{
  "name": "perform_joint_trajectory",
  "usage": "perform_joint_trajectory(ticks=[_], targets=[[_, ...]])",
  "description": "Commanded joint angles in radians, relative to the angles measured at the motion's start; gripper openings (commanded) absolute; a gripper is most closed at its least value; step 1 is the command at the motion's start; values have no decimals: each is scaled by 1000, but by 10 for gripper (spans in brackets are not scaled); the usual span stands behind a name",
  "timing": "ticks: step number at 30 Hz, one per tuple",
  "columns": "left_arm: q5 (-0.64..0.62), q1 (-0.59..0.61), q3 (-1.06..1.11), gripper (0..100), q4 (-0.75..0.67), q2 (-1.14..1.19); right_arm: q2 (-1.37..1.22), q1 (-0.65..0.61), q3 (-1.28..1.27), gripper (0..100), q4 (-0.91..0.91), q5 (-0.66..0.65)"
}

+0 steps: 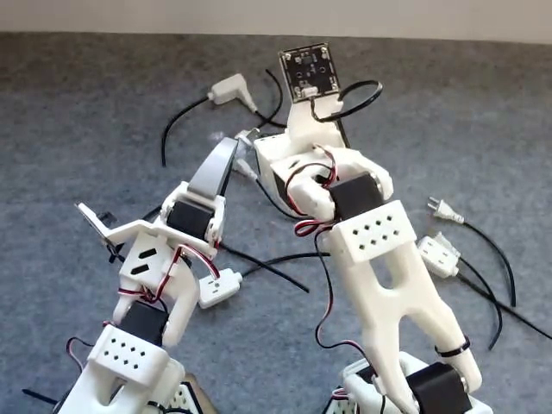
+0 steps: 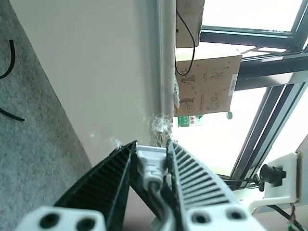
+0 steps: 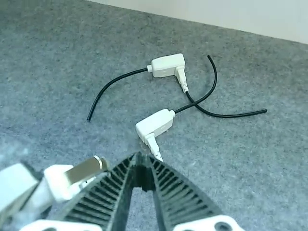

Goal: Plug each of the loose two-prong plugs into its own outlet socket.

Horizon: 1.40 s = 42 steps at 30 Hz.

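Since a white moulded plug (image 2: 153, 166) with its cord is clenched between the left jaws, raised off the grey felt-like surface (image 1: 78, 129) and tipped toward the far wall, the step in hand is judged to be carrying it to a socket. The nearest candidate is the white plastic outlet socket block (image 1: 220, 287), which lies on the surface just to the right of the left arm (image 1: 142, 259).

For a clean insertion the wrist should be turned downward, so that the prongs are lined up with the slots before any push is made. The prongs are hidden in the grip, so their orientation cannot be told. The trailing cord should be kept from snagging on the black cables (image 1: 276, 267) crossing the middle. The light block is likely to slide when pressed, so it should be steadied.

The right jaws are closed together with nothing seen between them, low over a white socket block (image 3: 155, 124) that lies on the surface with a plug already in it. They would have to be opened before anything could be braced or taken. Farther off lies another white socket block with a plug (image 3: 167, 65) already in it. At the right, another white socket block (image 1: 438, 255) and a small two-prong plug on a black cord (image 1: 442, 208) lie near each other but apart.
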State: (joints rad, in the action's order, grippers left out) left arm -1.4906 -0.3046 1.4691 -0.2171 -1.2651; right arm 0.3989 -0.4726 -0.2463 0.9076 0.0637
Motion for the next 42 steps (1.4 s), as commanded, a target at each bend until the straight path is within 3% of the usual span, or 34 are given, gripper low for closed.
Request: perform_joint_trajectory(ticks=[1, 34, 42], targets=[[6, -30, -5, 6, -12, -15, 7, 2, 70, 7, -35, 6], [6, -61, 7, 6, -14, -15, 5, -5, 97, 7, -64, 2], [6, -22, 22, 6, -8, -5, 18, 179, 104, 7, -61, 0]])
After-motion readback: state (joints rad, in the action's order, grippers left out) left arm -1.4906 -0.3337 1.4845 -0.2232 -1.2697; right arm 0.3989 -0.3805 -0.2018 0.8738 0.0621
